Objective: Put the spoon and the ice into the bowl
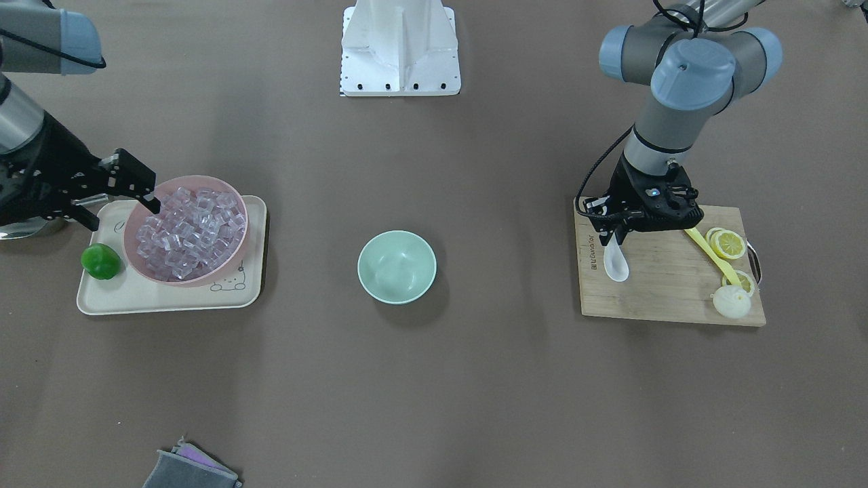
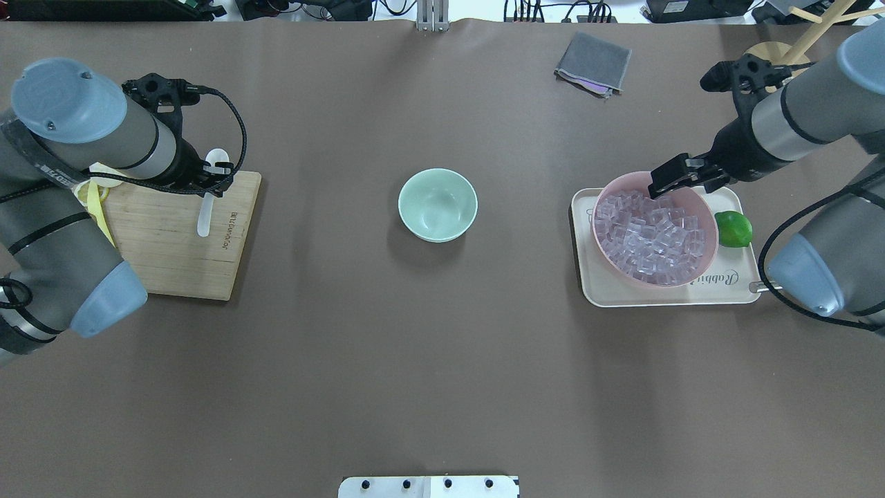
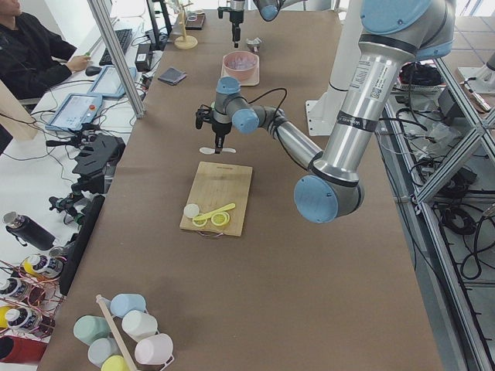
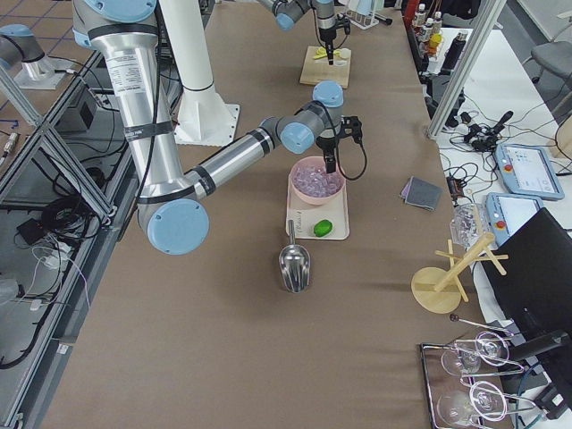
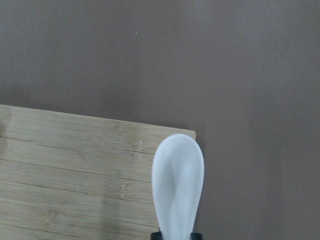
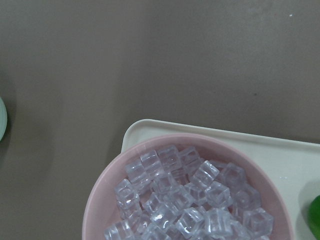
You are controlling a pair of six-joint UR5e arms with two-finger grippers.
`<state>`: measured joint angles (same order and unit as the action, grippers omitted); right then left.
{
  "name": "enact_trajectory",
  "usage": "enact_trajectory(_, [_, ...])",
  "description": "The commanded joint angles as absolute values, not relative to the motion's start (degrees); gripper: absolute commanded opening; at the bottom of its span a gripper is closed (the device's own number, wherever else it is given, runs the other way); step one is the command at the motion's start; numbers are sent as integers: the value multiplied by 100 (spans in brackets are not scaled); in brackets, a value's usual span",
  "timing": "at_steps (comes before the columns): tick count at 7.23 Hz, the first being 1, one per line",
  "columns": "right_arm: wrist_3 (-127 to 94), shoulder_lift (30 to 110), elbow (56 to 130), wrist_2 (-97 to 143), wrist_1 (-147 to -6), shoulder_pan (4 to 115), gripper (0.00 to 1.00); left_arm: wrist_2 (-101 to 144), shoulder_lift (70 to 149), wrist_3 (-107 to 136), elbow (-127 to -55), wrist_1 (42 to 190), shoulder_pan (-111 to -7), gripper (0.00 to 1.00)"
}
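My left gripper [image 1: 612, 237] is shut on the handle of the white spoon [image 1: 616, 263] and holds it over the end of the wooden board nearest the bowl. In the left wrist view the scoop [image 5: 178, 185] points out over the board's corner. The mint-green bowl [image 1: 397, 266] stands empty mid-table and also shows in the overhead view [image 2: 438, 205]. Many clear ice cubes [image 2: 653, 235] fill a pink bowl [image 1: 234, 203]. My right gripper [image 2: 686, 184] hovers open and empty above that bowl's rim. The cubes fill the bottom of the right wrist view [image 6: 190, 200].
The pink bowl and a green lime [image 2: 733, 228] sit on a cream tray [image 2: 719, 294]. A steel scoop [image 4: 295, 259] lies beyond the tray. The wooden board [image 1: 668, 288] carries lemon slices [image 1: 727, 244], a yellow utensil and a white round piece. A grey cloth [image 2: 593, 62] lies at the far edge.
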<state>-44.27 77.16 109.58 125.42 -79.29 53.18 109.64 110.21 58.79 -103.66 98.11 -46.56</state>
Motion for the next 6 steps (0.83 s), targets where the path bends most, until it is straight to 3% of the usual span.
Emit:
enact_trajectory(1, [-5330, 7717, 10925, 12156, -7945, 4940, 95, 10969, 11030, 5880, -10345, 9817, -4658, 0])
enact_trajectory(2, [-5535, 7708, 10916, 12094, -7971, 4870, 82, 10960, 11030, 5880, -10345, 9817, -4658, 0])
enact_trajectory(3, [-5572, 7708, 10890, 11963, -7998, 4739, 75, 10960, 11039, 5880, -10345, 9826, -4667, 0])
enact_trajectory(6, [-5923, 7690, 10863, 11839, -7989, 4439, 74, 10960, 11030, 5880, -10354, 9826, -4676, 0])
